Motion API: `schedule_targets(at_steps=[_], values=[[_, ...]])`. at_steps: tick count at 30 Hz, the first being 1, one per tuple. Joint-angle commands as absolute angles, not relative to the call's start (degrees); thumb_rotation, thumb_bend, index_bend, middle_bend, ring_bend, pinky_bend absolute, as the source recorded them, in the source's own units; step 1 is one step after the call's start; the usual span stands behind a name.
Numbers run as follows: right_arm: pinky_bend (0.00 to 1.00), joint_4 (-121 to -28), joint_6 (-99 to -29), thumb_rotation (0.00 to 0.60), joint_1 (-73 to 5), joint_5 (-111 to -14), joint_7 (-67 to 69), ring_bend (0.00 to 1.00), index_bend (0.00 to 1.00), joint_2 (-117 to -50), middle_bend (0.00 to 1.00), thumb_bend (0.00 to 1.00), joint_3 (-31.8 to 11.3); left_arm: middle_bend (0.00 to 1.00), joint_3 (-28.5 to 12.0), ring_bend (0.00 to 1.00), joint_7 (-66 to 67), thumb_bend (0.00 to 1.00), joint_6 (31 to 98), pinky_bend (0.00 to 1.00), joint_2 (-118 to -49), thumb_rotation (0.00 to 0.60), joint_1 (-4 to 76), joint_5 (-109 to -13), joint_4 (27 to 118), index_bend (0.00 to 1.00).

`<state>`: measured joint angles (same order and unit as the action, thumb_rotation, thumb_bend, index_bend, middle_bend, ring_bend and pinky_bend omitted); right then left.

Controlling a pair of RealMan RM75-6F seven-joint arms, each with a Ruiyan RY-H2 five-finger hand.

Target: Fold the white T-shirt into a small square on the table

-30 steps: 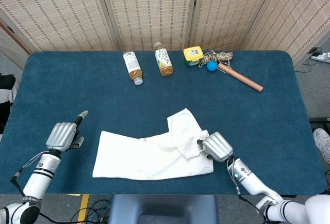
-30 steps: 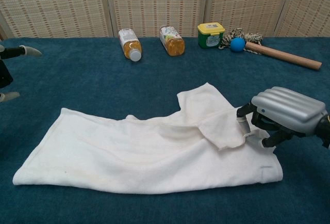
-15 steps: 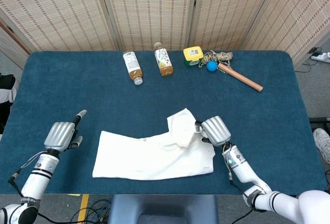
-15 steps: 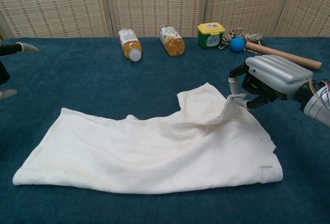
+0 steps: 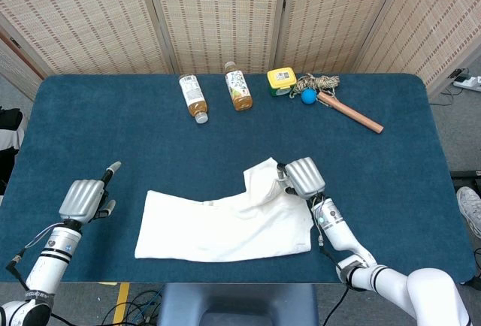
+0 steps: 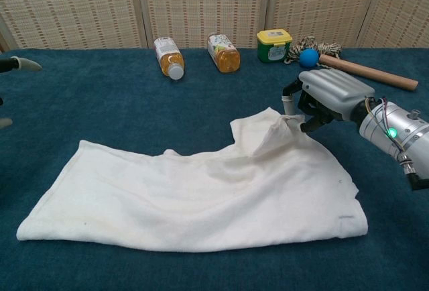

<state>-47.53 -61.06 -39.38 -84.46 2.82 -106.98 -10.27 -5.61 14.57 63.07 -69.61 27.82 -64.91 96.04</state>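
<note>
The white T-shirt (image 5: 222,221) lies crumpled and roughly oblong on the blue table (image 5: 376,176), near the front edge; the chest view shows it spread wide (image 6: 194,200). My right hand (image 5: 303,176) is at the shirt's upper right part and pinches a raised fold of cloth there (image 6: 325,96). That fold stands up off the table beside the sleeve flap. My left hand (image 5: 84,198) hovers left of the shirt, apart from it, fingers spread and holding nothing. In the chest view only the left hand's fingertips (image 6: 20,64) show at the left edge.
Along the far side lie two drink bottles (image 5: 193,98) (image 5: 238,86), a yellow-lidded tub (image 5: 281,79), a blue ball (image 5: 308,96) with rope, and a wooden stick (image 5: 353,114). The table's front edge runs just below the shirt.
My right hand has carried the pinched cloth away from the shirt's lower right, farther from me and leftwards, unfolding that flap. The left hand has drifted slightly left.
</note>
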Motion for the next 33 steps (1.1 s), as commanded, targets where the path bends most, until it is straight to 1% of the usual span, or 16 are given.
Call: schedule_targets(at_steps=[1,13,33], values=[[1.00,-44.7,-60.0,0.600,-40.9,-83.4,3.4,0.98,0.66,-108.8,0.97,0.54,-11.2,0.94,-5.6,0.85,14.6,0.41,63.1,0.96,-69.6,0.600,27.7,-64.9,96.0,0.01],[1.00,-37.9,-57.6,0.600,-45.2,-81.6,3.8,0.98,0.66,-112.5,0.97,0.54,-13.0,0.94,-5.4,0.85,14.1,0.41,62.8,0.96,-69.3,0.600,27.4,-65.3,95.9,0.00],[1.00,-27.3,-53.9,0.600,-49.7,-79.6,5.8,0.98,0.66,-117.6,0.97,0.54,-13.8,0.94,-5.6,0.85,13.9,0.41,62.6,0.96,-69.2,0.600,27.0,-65.0,95.3,0.01]])
